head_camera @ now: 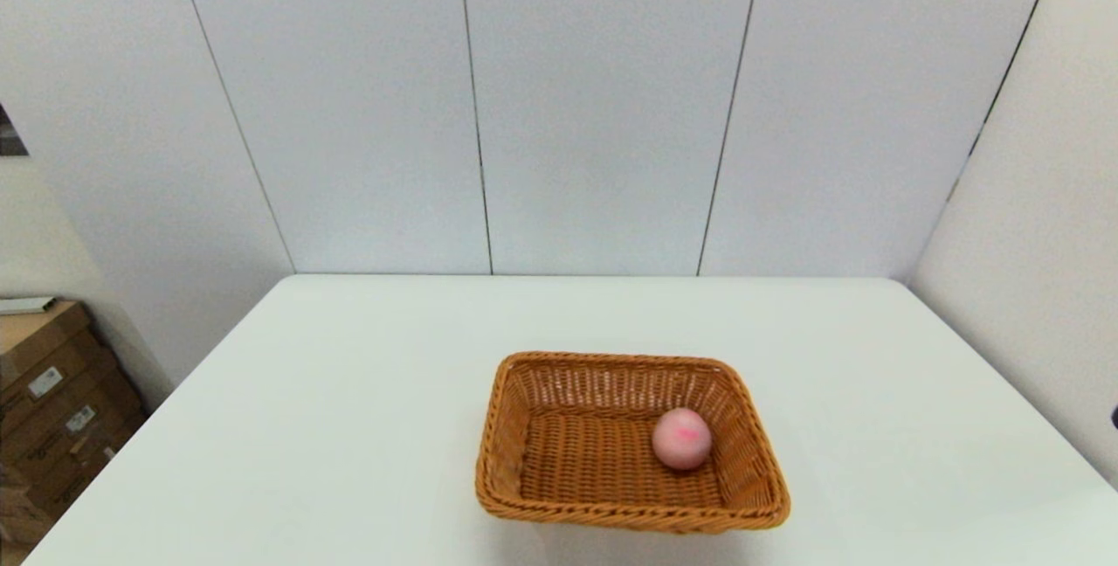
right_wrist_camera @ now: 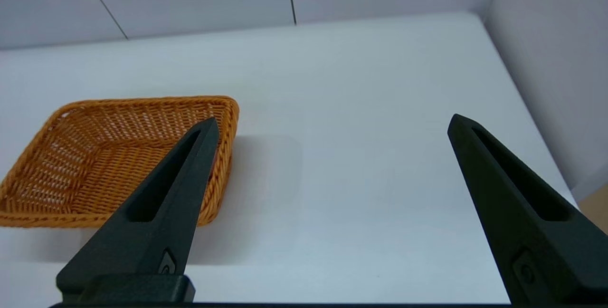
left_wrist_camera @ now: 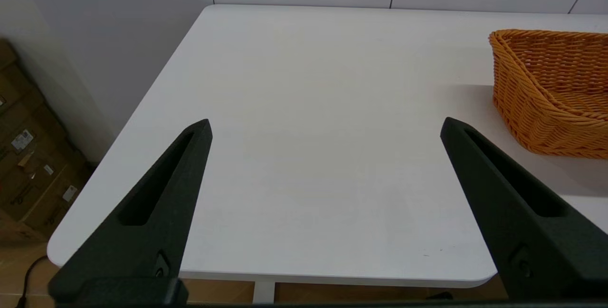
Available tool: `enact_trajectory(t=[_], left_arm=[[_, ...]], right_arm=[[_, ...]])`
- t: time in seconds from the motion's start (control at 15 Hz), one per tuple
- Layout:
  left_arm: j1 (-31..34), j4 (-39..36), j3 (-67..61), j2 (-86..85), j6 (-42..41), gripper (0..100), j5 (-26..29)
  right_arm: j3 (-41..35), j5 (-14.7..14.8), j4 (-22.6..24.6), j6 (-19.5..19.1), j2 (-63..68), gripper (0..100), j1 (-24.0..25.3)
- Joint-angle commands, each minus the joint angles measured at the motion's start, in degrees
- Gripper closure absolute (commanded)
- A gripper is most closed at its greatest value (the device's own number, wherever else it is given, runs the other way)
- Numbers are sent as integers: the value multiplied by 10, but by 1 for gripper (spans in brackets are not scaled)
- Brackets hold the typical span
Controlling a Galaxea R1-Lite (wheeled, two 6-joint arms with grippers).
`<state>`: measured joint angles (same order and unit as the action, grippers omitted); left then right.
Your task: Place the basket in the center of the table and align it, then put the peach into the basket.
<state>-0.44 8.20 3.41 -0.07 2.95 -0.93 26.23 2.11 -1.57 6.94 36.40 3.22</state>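
Basket (head_camera: 631, 442) sits on the white surface (head_camera: 349, 391), roughly mid-width and toward the robot's edge, long axis running left to right, rim close to square with the near edge though slightly skewed. Peach (head_camera: 682, 438) lies inside it, on the woven floor toward the right wall, apparently resting against that slope; contact is hard to confirm from the head camera. Left hand (left_wrist_camera: 325, 129) is parked off the robot's left, fingers spread wide apart, nothing between them, bare surface ahead of it and the basket's left end off to its inner side. Right hand (right_wrist_camera: 332, 125) is moving on the robot's right, fingers wide apart and empty; its inner finger crosses in front of the basket's right wall and hides the peach from that camera. Neither arm shows in the head view. Judgement: both parts of the task look complete. If any squaring-up were wanted, the right hand looks somewhat nearer the basket, which lies inward and forward of it.
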Motion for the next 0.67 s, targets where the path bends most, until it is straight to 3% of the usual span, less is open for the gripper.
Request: enact_trajectory(t=[0.07,0.47,0.67], left_arm=[[0,1,0,0,0,0,0],[0,1,0,0,0,0,0],[0,1,0,0,0,0,0]], right_arm=[[-142,1,0,-47,-230,0,-16],[-206,5,-44,-57,-327,0,-28],[-234,-7,-49,-74,-365,0,-29]])
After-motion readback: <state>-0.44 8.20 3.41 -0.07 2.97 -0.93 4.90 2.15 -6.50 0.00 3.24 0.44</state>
